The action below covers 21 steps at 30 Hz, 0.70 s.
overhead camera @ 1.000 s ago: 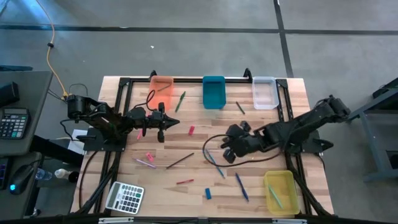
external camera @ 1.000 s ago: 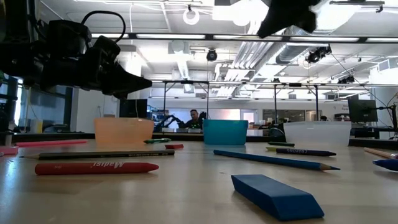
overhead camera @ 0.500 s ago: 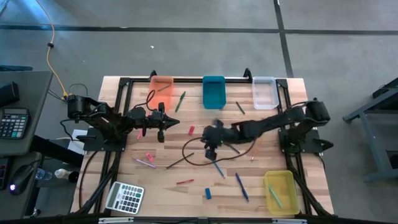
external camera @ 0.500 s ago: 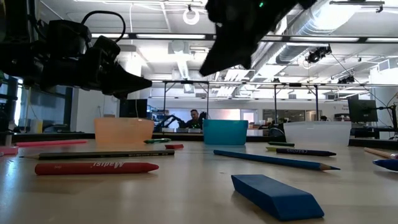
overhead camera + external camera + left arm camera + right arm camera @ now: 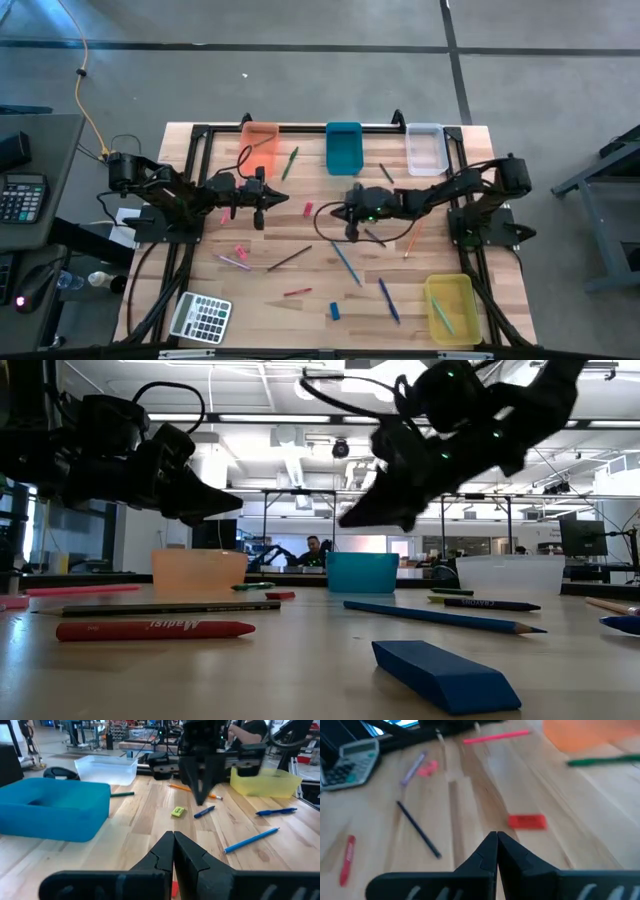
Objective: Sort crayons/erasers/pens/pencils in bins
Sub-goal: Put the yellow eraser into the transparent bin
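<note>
Wooden table (image 5: 300, 270) with sticks and blocks scattered across it; the four bins sit apart, orange (image 5: 259, 137), teal (image 5: 343, 146) and clear (image 5: 424, 147) along the far edge, yellow (image 5: 449, 308) at the near right corner. Right end effector (image 5: 352, 213) hangs mid-table, fingers pressed together, holding nothing, pointing toward a red eraser (image 5: 527, 821) ahead. Left end effector (image 5: 262, 196) waits near the orange bin, fingers also together. A yellow eraser (image 5: 178, 811) lies, I think, just below the right arm.

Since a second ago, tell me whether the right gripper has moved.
Yes. In the high view the right gripper has swung away from the yellow bin, toward the teal bin and table centre.
</note>
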Tool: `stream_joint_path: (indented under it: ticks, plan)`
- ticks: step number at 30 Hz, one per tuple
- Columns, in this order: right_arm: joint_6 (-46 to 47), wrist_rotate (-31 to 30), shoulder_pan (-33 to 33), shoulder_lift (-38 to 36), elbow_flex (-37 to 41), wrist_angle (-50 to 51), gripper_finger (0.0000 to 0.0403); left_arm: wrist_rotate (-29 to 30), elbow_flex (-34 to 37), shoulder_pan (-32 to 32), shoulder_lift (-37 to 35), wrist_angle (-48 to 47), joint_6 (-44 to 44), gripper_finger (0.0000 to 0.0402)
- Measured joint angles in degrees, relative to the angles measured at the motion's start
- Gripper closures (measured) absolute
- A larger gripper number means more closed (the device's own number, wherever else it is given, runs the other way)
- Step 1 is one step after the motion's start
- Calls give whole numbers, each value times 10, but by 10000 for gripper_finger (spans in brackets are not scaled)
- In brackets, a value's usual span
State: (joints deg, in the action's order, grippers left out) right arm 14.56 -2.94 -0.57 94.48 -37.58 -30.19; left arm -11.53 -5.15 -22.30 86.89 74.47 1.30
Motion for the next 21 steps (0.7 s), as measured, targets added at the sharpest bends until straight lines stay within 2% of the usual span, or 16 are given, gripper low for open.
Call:
stream_joint_path:
  ticks: [4,11,13,17,21]
  plan:
    - [17,-1,-10,-45,22,85,403,0,-3,0,0,-5,0,402]
    - [47,-25,-9,-123,-7,367,402,3,-33,0,0,-61,0,402]
    - [65,-28,-9,-129,-12,418,395,4,-41,0,0,-79,-4,402]
    - [97,-14,-9,-127,-17,488,354,4,-50,0,0,-102,-7,402]
    - [124,-13,-9,-127,-17,512,287,4,-50,0,0,-105,-9,401]
